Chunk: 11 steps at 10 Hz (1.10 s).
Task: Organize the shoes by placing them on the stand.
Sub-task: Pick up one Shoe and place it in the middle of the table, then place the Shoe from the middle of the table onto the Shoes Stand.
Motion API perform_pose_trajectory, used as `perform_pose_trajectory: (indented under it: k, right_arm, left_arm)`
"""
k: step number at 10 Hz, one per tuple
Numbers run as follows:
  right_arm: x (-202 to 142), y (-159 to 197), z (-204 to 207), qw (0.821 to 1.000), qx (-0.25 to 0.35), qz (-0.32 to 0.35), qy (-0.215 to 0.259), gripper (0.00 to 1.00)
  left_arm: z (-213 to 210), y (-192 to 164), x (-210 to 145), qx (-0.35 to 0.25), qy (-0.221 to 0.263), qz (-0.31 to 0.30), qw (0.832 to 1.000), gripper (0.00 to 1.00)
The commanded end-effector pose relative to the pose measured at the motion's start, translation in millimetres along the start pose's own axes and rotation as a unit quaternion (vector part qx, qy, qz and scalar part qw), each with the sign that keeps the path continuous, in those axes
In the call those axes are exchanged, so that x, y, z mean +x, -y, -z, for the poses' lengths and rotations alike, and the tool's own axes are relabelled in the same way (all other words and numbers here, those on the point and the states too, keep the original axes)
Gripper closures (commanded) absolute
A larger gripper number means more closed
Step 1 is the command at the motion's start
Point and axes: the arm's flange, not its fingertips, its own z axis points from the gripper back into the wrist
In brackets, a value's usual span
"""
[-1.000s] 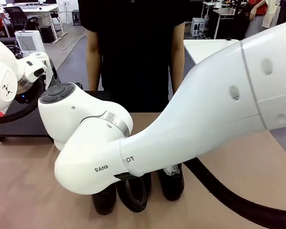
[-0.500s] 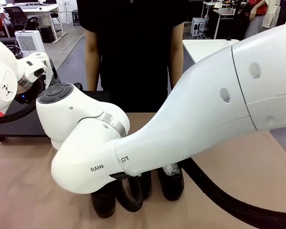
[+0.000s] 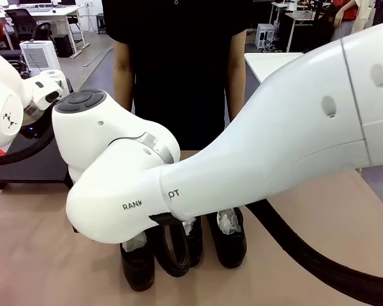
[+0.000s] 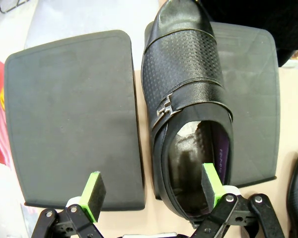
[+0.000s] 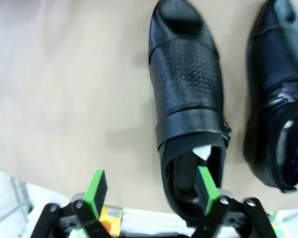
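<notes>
- right wrist view: the right gripper stands wide open and holds nothing.
- one green pad hangs over the heel opening of a black shoe, and the other pad is over the bare table; whether the pad touches the shoe i cannot tell.
- the black shoe lies flat on the table straight ahead of the gripper, its long axis along the fingers and its toe pointing away, with white paper in its opening.
- a second shoe lies just beside it, on the side away from the free pad, roughly parallel, toe also away.
- left wrist view: the left gripper is wide open and empty.
- one of its pads is over the heel opening of a buckled shoe, the other over a bare panel of the stand.
- the buckled shoe rests on the stand's other panel, ahead of the gripper, its long axis along the fingers and its toe pointing away.
</notes>
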Motion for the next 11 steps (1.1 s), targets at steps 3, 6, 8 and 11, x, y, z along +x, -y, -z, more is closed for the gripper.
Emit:
perform_pose_trajectory:
  k: [3, 6, 8, 11]
  right_arm:
    - [1.0, -1.7, 8.2, 1.000, -0.009, -0.008, 0.007, 0.00]
    - [1.0, -1.7, 8.2, 1.000, -0.009, -0.008, 0.007, 0.00]
    - [1.0, -1.7, 8.2, 1.000, -0.009, -0.008, 0.007, 0.00]
    - [1.0, -1.7, 8.2, 1.000, -0.009, -0.008, 0.007, 0.00]
  left_arm:
    - [-0.8, -3.0, -0.6, 0.001, 0.003, 0.000, 1.000, 0.00]
    - [-0.8, -3.0, -0.6, 0.001, 0.003, 0.000, 1.000, 0.00]
    - [-0.8, -3.0, -0.6, 0.001, 0.003, 0.000, 1.000, 0.00]
    - [-0.8, -3.0, -0.6, 0.001, 0.003, 0.000, 1.000, 0.00]
